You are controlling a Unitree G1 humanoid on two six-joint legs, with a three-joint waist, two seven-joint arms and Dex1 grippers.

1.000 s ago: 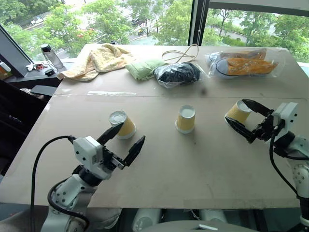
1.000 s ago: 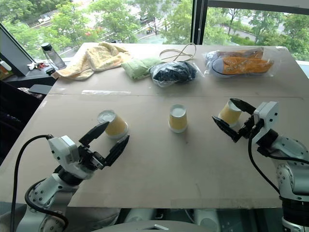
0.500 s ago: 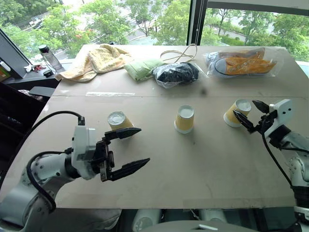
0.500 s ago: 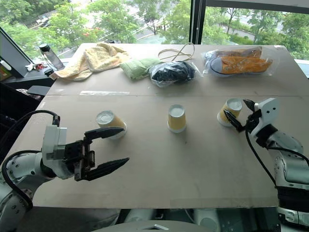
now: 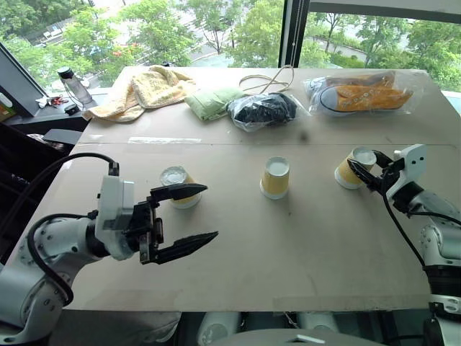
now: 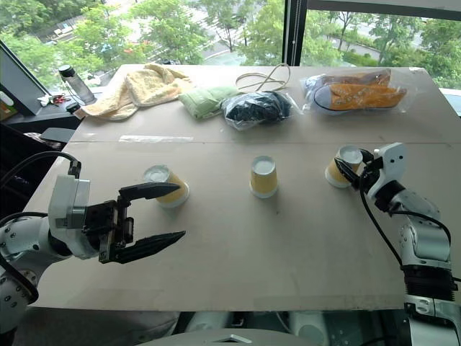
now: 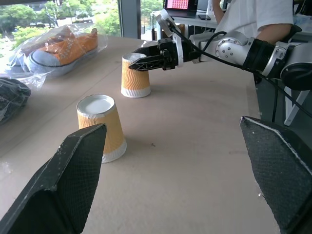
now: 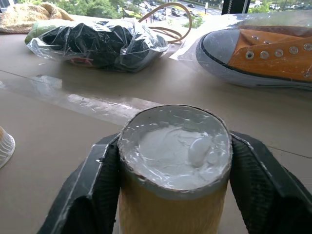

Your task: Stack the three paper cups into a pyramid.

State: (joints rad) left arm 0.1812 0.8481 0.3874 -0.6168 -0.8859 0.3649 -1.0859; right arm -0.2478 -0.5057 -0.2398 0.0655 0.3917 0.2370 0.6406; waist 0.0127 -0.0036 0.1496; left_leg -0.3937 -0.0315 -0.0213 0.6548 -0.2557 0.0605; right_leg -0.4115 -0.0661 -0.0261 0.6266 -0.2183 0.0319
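Cups stand apart—your right gripper [image 5: 367,173] clamps the right cup [image 5: 353,167], left gripper [image 5: 181,216] wide—lift it straight, unsquashed.

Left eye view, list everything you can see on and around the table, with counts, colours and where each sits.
paper cups: three, yellow-orange, upside down in a row at mid-table
towel: one, yellow, far left
cloth: one, green, beside the towel
bag: one, clear with dark contents, far centre
cord: one, tan, behind the bag
sneakers: orange, bagged, far right
bottle: one, clear, off-table left
left gripper: open, near the left cup
right gripper: shut on the right cup
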